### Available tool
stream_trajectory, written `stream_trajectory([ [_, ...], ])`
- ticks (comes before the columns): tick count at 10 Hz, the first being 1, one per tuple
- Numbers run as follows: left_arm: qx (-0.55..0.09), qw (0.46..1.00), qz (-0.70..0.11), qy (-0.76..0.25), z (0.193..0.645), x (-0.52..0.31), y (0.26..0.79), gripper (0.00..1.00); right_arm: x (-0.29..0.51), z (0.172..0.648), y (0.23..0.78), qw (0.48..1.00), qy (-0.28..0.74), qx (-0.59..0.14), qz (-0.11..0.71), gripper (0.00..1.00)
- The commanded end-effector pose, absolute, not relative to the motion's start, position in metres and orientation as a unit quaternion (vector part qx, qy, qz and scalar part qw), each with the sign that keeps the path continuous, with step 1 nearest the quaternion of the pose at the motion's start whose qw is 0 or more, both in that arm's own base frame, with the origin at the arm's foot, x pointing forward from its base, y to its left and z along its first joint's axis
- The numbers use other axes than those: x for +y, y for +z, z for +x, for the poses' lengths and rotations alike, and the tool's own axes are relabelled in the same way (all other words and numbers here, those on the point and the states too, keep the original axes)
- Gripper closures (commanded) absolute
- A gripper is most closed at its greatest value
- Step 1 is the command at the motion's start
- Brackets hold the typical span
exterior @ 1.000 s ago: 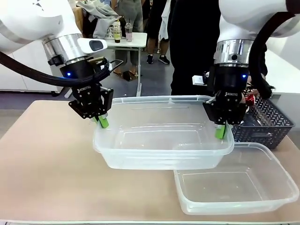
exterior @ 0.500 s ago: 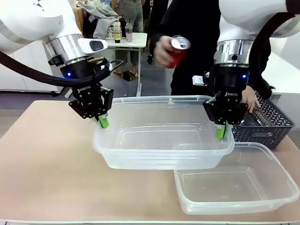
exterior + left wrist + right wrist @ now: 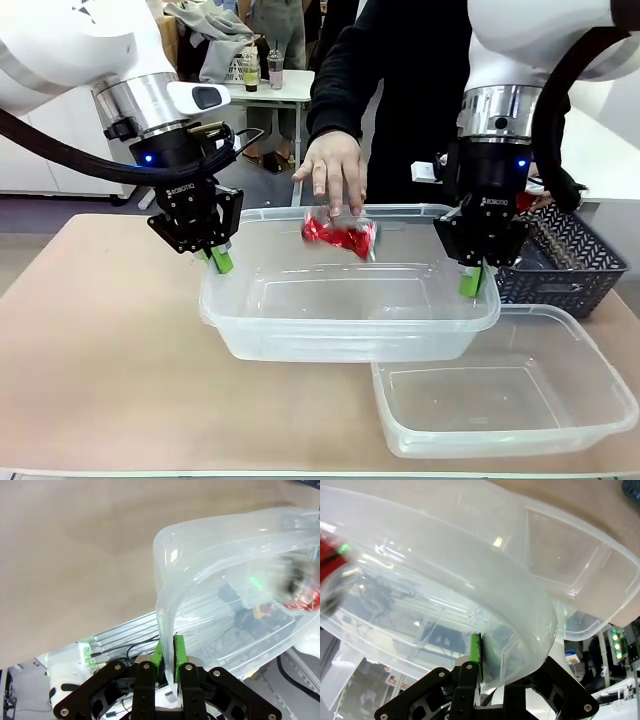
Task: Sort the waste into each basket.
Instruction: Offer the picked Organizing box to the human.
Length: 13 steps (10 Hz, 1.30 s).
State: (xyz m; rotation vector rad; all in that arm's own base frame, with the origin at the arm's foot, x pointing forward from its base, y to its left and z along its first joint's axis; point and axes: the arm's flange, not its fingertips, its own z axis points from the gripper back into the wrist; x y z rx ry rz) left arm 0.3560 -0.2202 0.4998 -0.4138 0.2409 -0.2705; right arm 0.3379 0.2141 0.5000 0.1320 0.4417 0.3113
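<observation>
1 crushed red-and-silver can (image 3: 340, 236) is in mid-air inside the upper tub (image 3: 300, 330), just under the far rim and just below the person's hand (image 3: 333, 172), whose fingers are spread open above it; the can is blurred in all 3 views, showing as a red smear in the left wrist view (image 3: 306, 592) and at the edge of the right wrist view (image 3: 331, 550). 0.5 s earlier the hand held this can upright, well above the tub; now the hand has dropped to the rim and the can is apart from it. The upper tub is clear and colourless with a rolled rim, held off the table and overlapping the lower tub (image 3: 560, 420), which rests on the table (image 3: 90, 350). The left gripper (image 3: 218, 255) pinches the tub's left rim between its green pads (image 3: 179, 649), and the right gripper (image 3: 472, 278) is clamped on the right rim in the same way; neither has shifted. Behind the right gripper sits the dark lattice basket (image 3: 580, 268).
</observation>
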Motion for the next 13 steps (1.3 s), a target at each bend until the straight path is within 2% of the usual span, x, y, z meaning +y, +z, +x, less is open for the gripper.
stream_trajectory([
  [1,0.114,0.962,-0.206,-0.135,0.3538,-0.2185,0.5042,0.91,0.2129,0.3351,0.5053,0.959,0.162,0.224,0.064,0.95],
  [13,0.114,0.962,-0.206,-0.135,0.3538,-0.2185,0.5042,0.91,0.2129,0.3351,0.5053,0.959,0.162,0.224,0.064,0.95],
])
